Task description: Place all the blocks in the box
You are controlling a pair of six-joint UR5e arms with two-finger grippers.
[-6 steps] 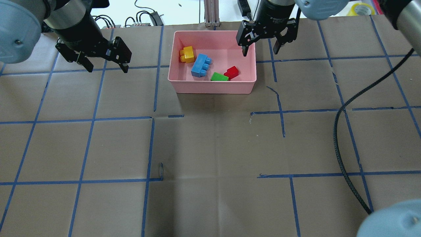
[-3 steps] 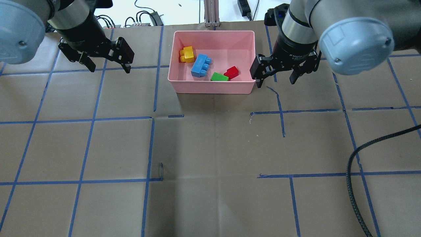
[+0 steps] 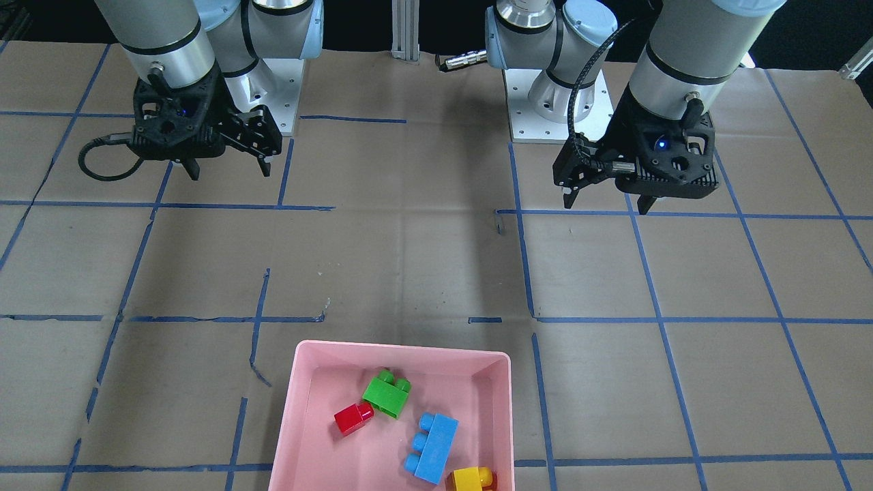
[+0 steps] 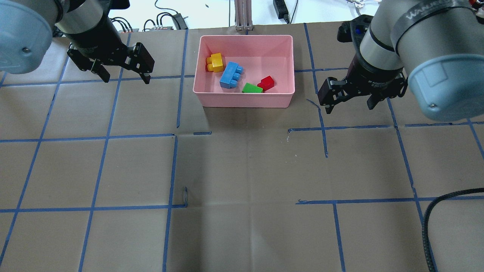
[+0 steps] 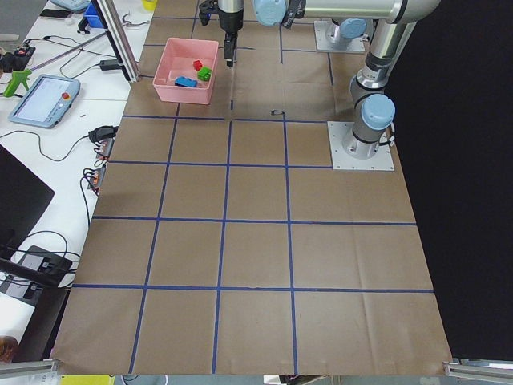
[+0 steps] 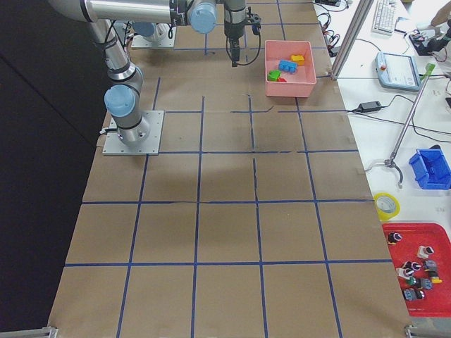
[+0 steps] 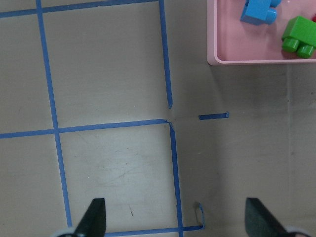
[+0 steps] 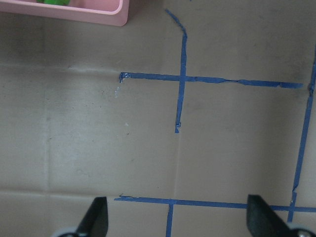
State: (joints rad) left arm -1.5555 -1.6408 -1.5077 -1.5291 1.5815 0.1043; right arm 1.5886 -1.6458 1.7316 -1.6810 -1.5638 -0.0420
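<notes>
Sitting at the far edge of the worktop [image 4: 242, 170], the pink box [image 4: 244, 101] holds every block.
The yellow block [image 4: 215, 62] lies in a far corner with the blue block [image 4: 231, 75] beside it. The green block [image 4: 252, 88] lies against the red block [image 4: 266, 82] by the near wall. The left gripper [image 4: 126, 77] and right gripper [image 4: 351, 108] hover on either side of the box, fingers spread.

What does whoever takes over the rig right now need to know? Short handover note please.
Hands: left hand open and empty, above the paper beside the box. The right hand is open and empty, off the box's other side.
Things: yellow block, blue block, green block and red block all lie inside the box.
Done: all four blocks are boxed.
Left: no block to place; probably only parking the arms.
</notes>
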